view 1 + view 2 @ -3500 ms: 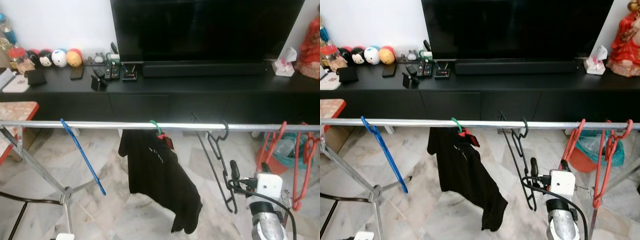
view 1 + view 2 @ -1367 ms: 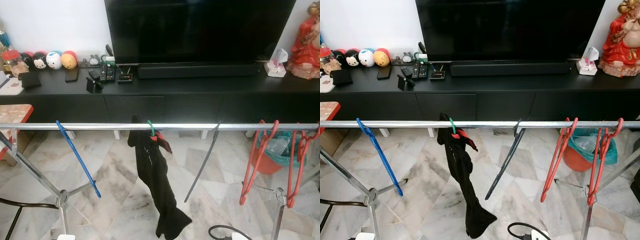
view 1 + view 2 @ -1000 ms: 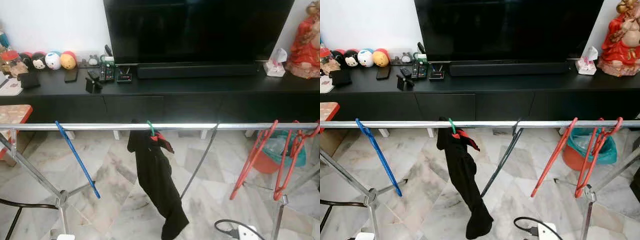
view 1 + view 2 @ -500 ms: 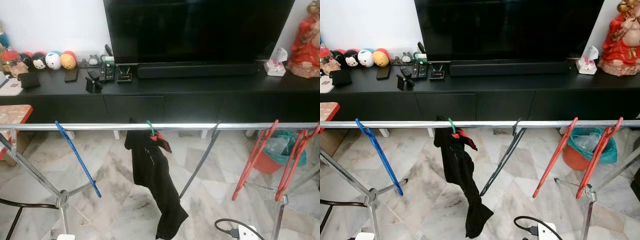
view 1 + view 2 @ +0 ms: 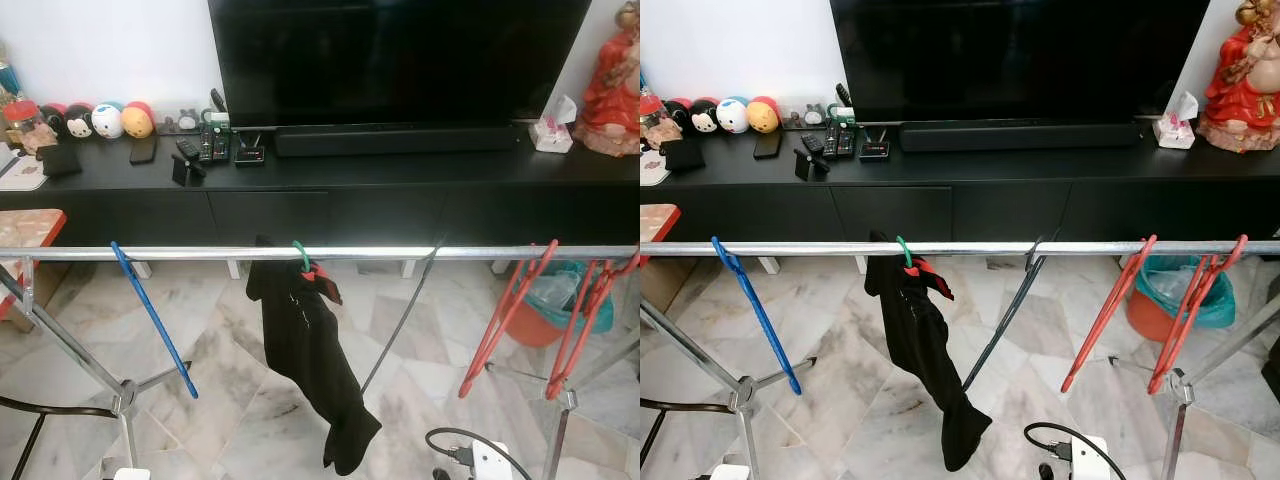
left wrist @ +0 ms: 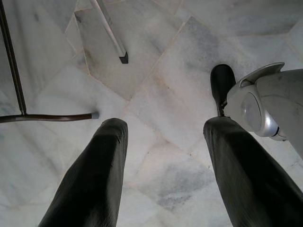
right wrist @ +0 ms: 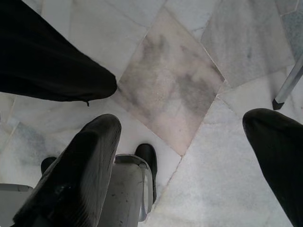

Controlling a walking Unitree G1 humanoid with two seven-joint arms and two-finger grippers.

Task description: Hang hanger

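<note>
Seemingly done: the thin black wire hanger [image 5: 400, 325] hangs from the silver metal rail [image 5: 200, 254] mid-frame, both grippers' fingers [image 6: 90, 179] spread wide, holding nothing, so only withdrawal remains.

The robot's body shows two pairs of long, ribbed matte-black gripper fingers [image 6: 90, 179] [image 7: 75, 175], a rounded silver-grey shell [image 6: 265, 109] — glossy black feet [image 7: 147, 158] — and a white wrist block [image 5: 490, 462] trailing a looped black cable [image 5: 450, 440].
</note>
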